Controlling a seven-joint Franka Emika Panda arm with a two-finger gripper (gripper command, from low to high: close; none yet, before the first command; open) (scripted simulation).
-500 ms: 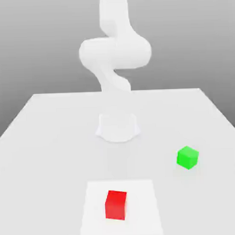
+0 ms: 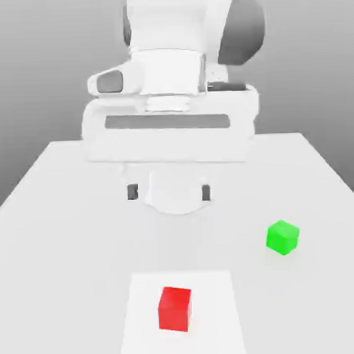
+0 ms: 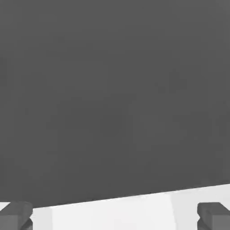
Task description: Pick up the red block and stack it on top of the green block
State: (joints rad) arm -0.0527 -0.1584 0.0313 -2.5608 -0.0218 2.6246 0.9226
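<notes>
The red block (image 2: pixel 174 308) sits flat on a paler square patch (image 2: pixel 213 315) of the table (image 2: pixel 59 213), well forward of and below the fingers (image 2: pixel 132 191), toward the exterior view's near edge and roughly in line with the gap between them. Nothing touches it, so the pick-up has evidently not begun. The green block (image 2: pixel 282 237) rests on the bare table, apart from the red one and off to the exterior view's right of the fingers, also untouched; with clear surface all round it and its top face free, it looks ready to receive the red cube later. The gripper (image 2: pixel 168 191) hangs above the table's middle, its two dark fingertips spread wide with nothing between them, which suits an approach: the jaws need that spread to pass down either side of the red cube. In the hand view the fingertips (image 3: pixel 16 215) stand far apart at the picture's corners, with a strip of pale table edge between them and grey backdrop beyond, suggesting the hand is tilted outward rather than aimed straight down at the blocks.
</notes>
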